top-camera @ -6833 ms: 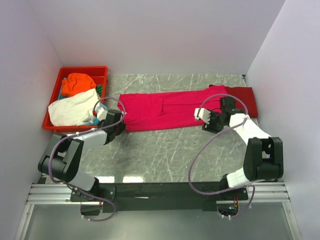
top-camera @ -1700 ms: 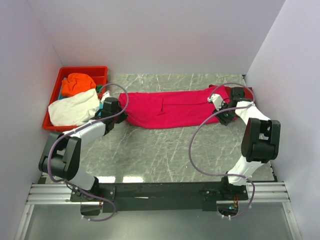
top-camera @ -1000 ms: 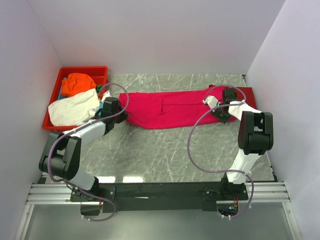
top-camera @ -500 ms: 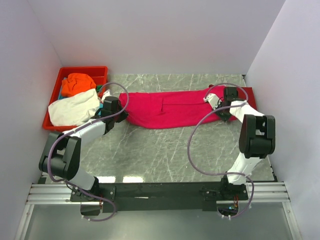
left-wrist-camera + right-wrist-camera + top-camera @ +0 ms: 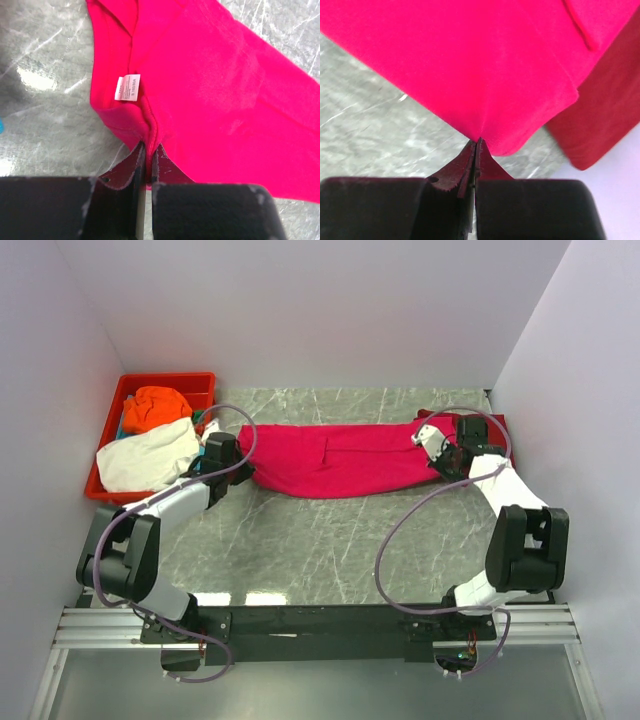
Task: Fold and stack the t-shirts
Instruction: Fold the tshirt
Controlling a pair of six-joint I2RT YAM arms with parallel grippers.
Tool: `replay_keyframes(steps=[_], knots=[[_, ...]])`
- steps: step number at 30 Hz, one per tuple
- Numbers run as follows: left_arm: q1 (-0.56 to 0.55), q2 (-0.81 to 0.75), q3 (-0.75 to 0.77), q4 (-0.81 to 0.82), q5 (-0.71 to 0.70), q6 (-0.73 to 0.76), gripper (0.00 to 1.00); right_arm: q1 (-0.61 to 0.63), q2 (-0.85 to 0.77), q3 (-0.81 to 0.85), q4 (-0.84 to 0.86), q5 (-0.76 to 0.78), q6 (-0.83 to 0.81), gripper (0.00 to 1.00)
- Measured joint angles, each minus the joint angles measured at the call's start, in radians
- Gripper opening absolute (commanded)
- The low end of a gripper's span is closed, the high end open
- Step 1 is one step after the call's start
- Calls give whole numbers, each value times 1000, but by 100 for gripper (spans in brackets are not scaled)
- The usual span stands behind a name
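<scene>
pink-red t-shirt (image 5: 340, 457) held up at both ends over tabletop (image 5: 330, 540), far half, long axis left–right | I read left hand (image 5: 148, 148) clamped on its left end by white label (image 5: 127, 87) | right hand (image 5: 476, 143) pinching its right corner, beside darker red t-shirt (image 5: 600, 115)

**Materials and Surface Finish**

The pink-red t-shirt (image 5: 340, 455) is matt, fine-knit cloth with a white printed label (image 5: 126, 87). The darker red t-shirt (image 5: 600, 120) shows the same matt knit. The table (image 5: 330, 540) is grey, marble-patterned and glossy. The tray (image 5: 170, 376) is smooth red plastic. The left gripper (image 5: 148, 150) and right gripper (image 5: 476, 145) look like matt black, scuffed plastic.
</scene>
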Motion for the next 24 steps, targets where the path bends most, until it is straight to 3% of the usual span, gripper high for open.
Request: replay_keyframes(steps=[17,24], knots=[[11,-55,1,-37,-42,27,0,10,-283,-298,-104,-70,18,0],[27,-55,5,-53,-65,34,1,159,-442,-441,-222,-130,25,0]])
